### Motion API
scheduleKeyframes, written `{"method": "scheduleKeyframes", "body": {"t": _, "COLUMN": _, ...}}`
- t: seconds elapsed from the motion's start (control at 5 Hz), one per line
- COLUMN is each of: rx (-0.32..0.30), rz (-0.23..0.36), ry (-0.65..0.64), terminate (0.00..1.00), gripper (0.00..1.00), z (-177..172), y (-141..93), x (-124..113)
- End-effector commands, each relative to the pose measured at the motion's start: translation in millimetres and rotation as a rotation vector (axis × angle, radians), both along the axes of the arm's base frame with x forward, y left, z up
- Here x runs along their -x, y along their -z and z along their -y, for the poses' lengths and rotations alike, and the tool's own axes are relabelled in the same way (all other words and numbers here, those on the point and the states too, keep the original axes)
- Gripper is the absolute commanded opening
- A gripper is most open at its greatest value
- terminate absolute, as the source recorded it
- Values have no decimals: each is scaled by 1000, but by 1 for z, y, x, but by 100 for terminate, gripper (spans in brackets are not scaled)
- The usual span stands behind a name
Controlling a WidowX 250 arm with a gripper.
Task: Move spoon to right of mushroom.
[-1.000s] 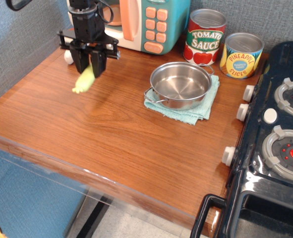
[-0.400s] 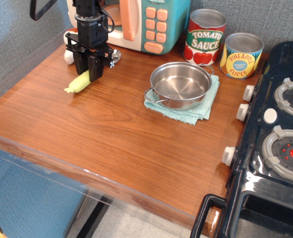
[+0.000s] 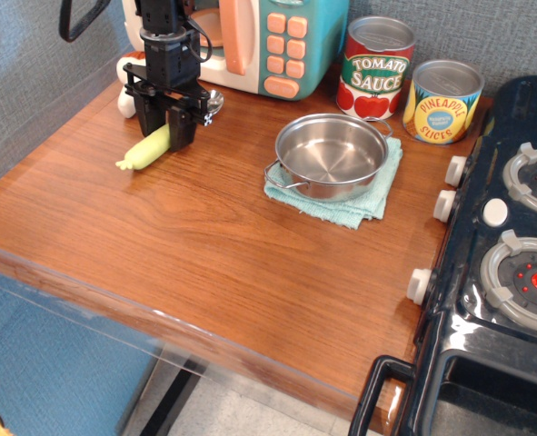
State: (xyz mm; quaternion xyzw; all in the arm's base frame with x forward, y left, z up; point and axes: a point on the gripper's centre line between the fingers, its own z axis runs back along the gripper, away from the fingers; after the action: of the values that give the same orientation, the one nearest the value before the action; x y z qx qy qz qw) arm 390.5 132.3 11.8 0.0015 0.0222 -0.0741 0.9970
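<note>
My gripper [image 3: 166, 127] stands at the back left of the wooden table [image 3: 204, 236], its fingers opening around the spoon. The spoon's pale yellow-green handle [image 3: 146, 149] slants down to the left, with its nub at the table surface. Its small shiny metal bowl [image 3: 213, 100] pokes out to the right of the gripper. The mushroom [image 3: 124, 102] shows only as a bit of white stem just behind and left of the gripper. Its cap is hidden by the arm.
A toy microwave [image 3: 277, 41] stands at the back, right behind the gripper. A metal pot [image 3: 330, 154] sits on a teal cloth [image 3: 359, 204] mid-table. A tomato sauce can [image 3: 375, 68] and a pineapple can [image 3: 441, 102] stand behind it. A toy stove [image 3: 513, 227] fills the right side.
The gripper has moved back and left with the spoon and come down. The spoon's handle tip went from hanging in the air to resting low at the table.
</note>
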Motion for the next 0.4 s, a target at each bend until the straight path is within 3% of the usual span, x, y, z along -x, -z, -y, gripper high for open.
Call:
{"method": "scheduleKeyframes", "body": {"t": 0.0, "rx": -43, "rz": 222, "ry": -66, "terminate": 0, "gripper": 100, "z": 2, "y": -79, "x": 11}}
{"method": "scheduleKeyframes", "body": {"t": 0.2, "rx": -44, "rz": 253, "ry": -91, "terminate": 0, "gripper": 100, "z": 2, "y": -90, "x": 18}}
